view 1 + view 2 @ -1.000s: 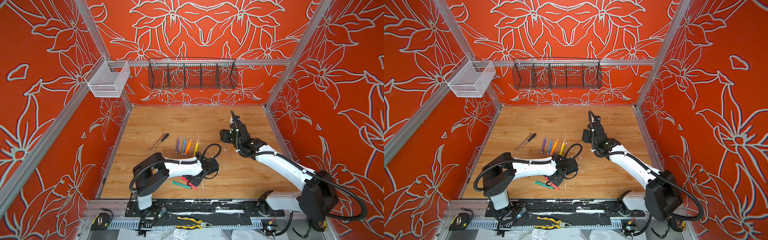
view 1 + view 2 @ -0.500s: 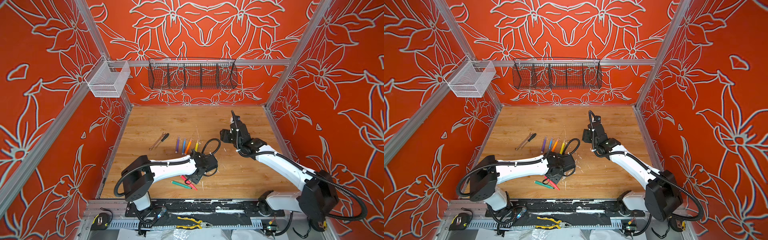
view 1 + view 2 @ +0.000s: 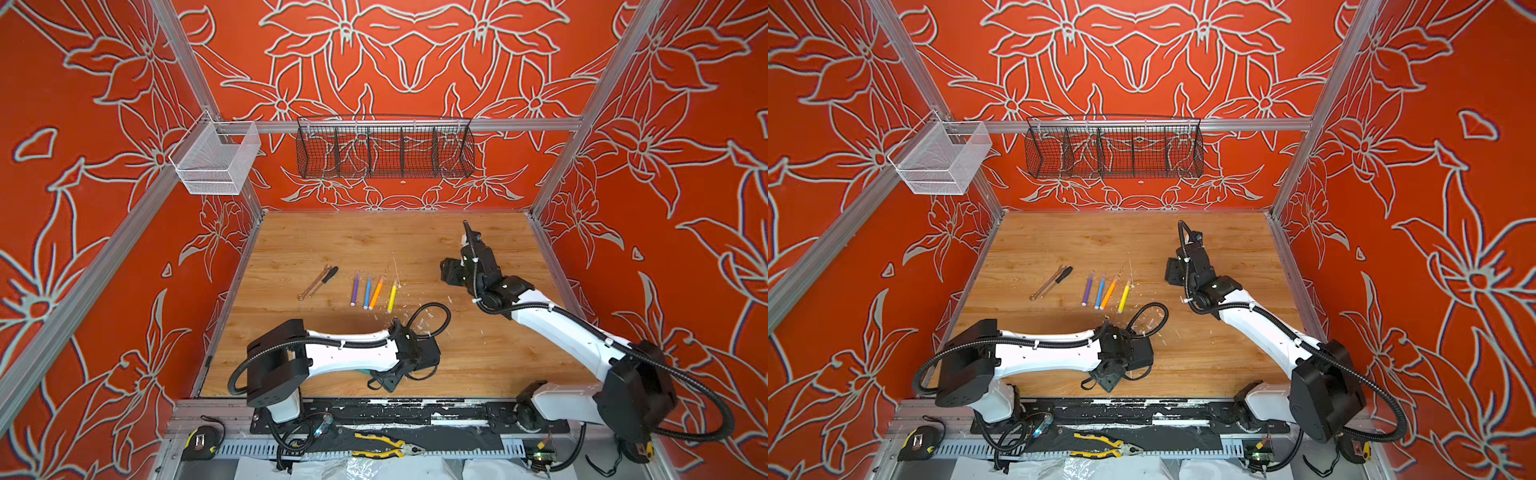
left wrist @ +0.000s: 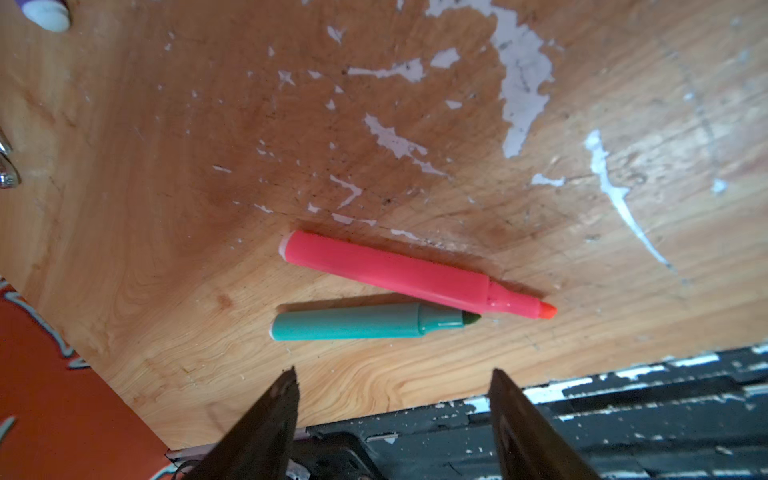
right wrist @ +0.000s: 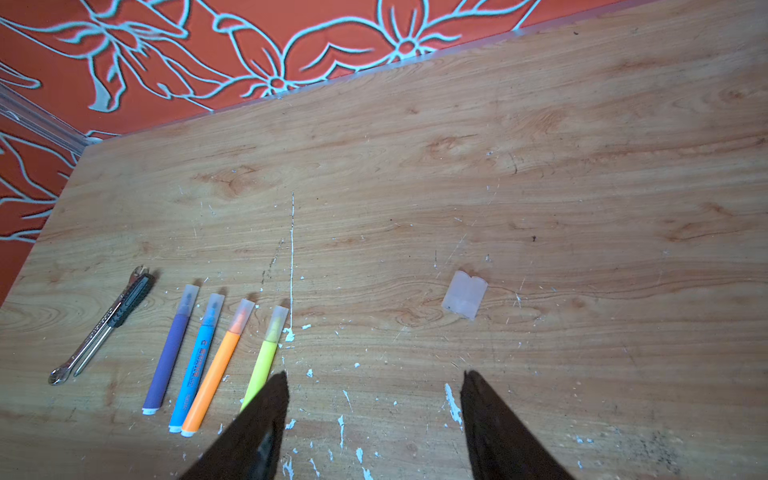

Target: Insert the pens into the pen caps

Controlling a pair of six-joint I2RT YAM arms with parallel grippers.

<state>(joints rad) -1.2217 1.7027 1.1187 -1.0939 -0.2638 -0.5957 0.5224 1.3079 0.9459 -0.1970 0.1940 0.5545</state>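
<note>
A pink-red pen (image 4: 399, 274) and a green pen (image 4: 357, 322) lie uncapped on the wood, their tips close together. My left gripper (image 4: 392, 376) hovers open just short of them, over the table's front edge. In both top views that arm covers these two pens. Four pens lie in a row mid-table, each with a clear cap on its tip: purple (image 5: 168, 357), blue (image 5: 195, 365), orange (image 5: 216, 370) and yellow (image 5: 262, 361). Two loose pen caps (image 5: 464, 294) lie side by side ahead of my open, empty right gripper (image 5: 374, 376).
A wrench and a black-handled screwdriver (image 3: 318, 282) lie left of the pen row. A black wire basket (image 3: 384, 151) and a white mesh basket (image 3: 216, 160) hang on the walls. Yellow pliers (image 3: 386, 449) and a tape measure (image 3: 199, 442) sit below the black front rail (image 4: 623, 415).
My left gripper has drawn back toward the front edge, now covering the pink-red and green pens from above, and its jaws have spread wider. The right arm has stayed put.
</note>
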